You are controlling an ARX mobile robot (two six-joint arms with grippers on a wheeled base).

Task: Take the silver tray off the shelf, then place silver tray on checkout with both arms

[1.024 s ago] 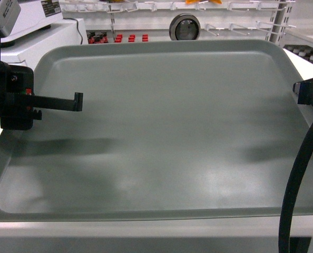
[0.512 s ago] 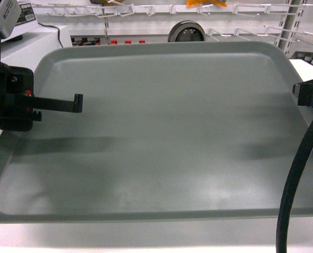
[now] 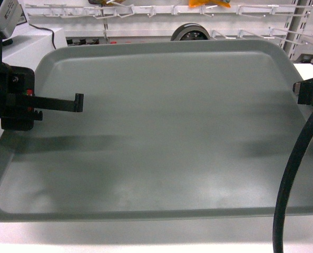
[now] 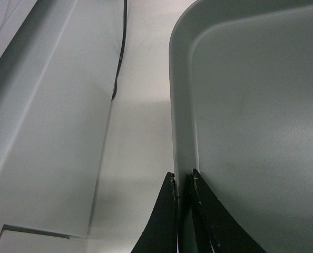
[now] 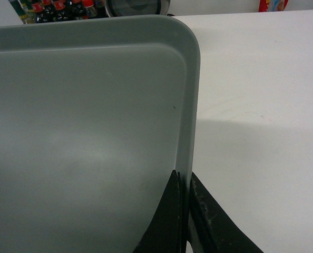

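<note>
I had the silver tray (image 3: 162, 132) held crosswise above the white checkout (image 5: 262, 79), the left gripper (image 4: 183, 182) and right gripper (image 5: 184, 179) each pinching one short-side rim.

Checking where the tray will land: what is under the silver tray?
Beside both rims of the silver tray a white surface shows, shadowed near the edges, with a thin black cable at the left. Whatever lies directly beneath the tray is covered.
</note>
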